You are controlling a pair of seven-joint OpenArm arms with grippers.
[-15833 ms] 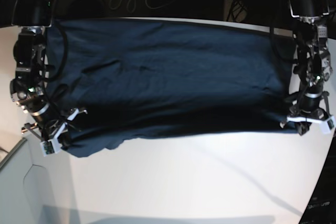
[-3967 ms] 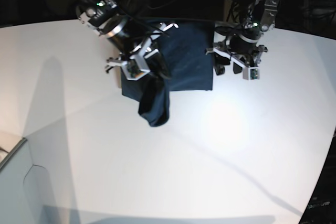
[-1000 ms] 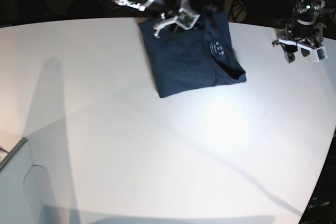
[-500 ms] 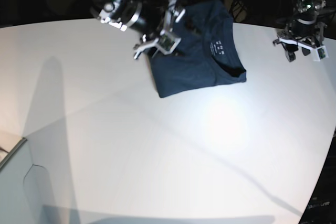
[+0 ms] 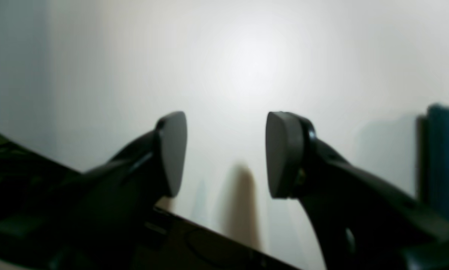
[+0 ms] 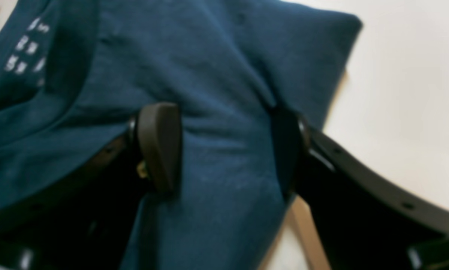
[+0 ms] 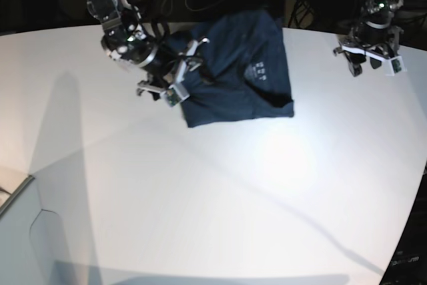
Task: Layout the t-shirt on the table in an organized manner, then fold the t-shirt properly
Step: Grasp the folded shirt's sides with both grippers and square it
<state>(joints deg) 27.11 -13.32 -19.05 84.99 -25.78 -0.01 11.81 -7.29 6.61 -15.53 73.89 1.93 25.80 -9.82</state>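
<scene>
On the left of the base view we see the right hand [image 7: 175, 77] at the left edge of the folded t-shirt [image 7: 237, 75]. Half a second ago it was higher, near the back edge of the bench [image 7: 200, 198]; now it has come down and to the left. In the right wrist view its jaws stand wide, with blue cloth bulging between the two fingers [image 6: 159, 144]; the cloth lies against them, but we cannot tell if it is really gripped.

In the middle, the t-shirt lies on the far part of the bench as a compact folded packet, the white neck label [image 7: 259, 69] facing up. Compared with the frame before, the packet has turned and shifted a little to the left.

On the right, the left hand [image 7: 371, 57] hangs above the bench, well apart from the shirt, and slightly more to the left than before. Its jaws are partly apart and hold nothing; only white bench shows between them.
</scene>
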